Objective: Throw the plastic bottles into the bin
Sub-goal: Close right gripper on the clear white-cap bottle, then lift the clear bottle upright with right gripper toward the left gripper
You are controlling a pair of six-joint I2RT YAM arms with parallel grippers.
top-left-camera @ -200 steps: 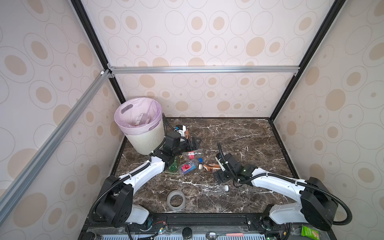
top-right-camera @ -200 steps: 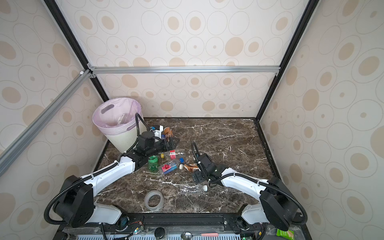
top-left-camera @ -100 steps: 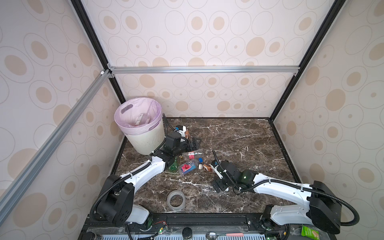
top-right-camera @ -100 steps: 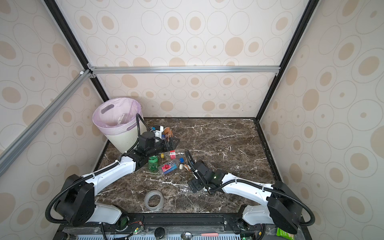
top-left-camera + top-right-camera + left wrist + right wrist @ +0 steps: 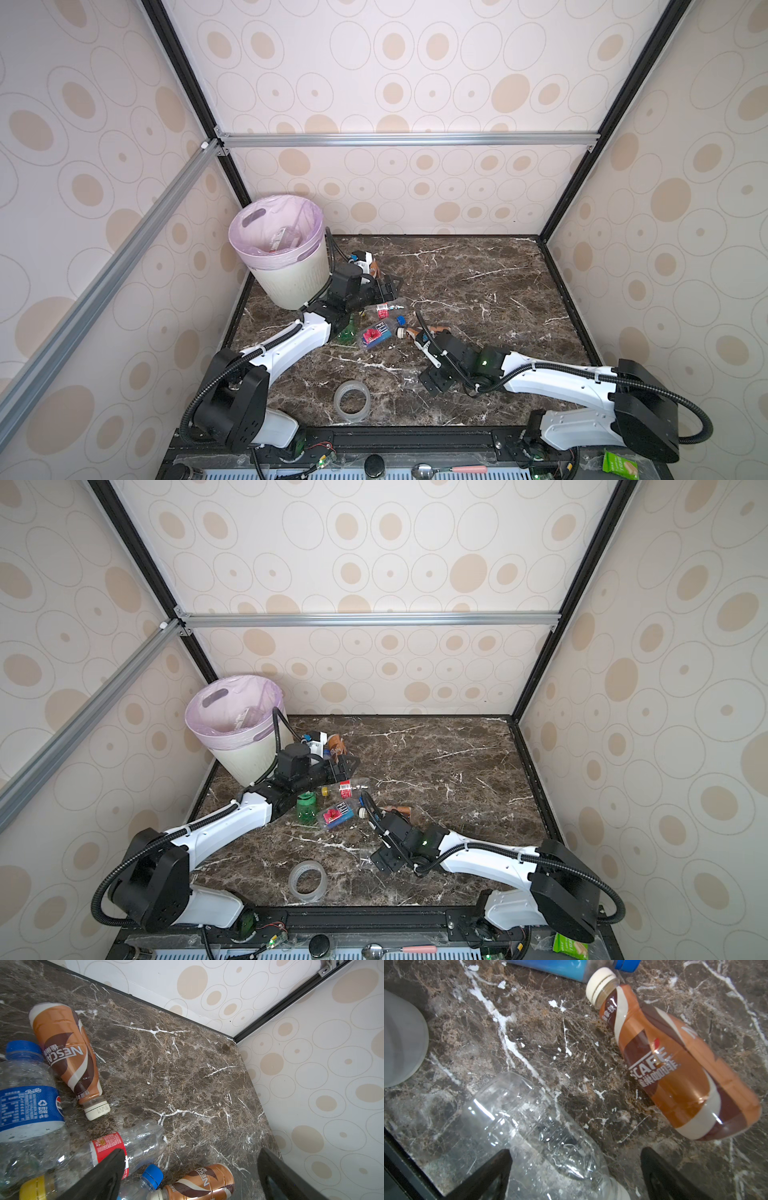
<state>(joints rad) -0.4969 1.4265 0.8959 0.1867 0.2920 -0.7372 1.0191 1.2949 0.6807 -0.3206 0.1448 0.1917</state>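
Both tools wide and empty; plastic bottles lie loose just beside the bin.
Right tool hovers over the clear bottle, farthest from the bin, likely the next pick. Left tool hangs over the cluster nearest the bin. Tabletop beyond is bare, leaving swing room; the bin rim stands high.

Circle-patterned cream walls, dark marble tabletop, aluminium rails.
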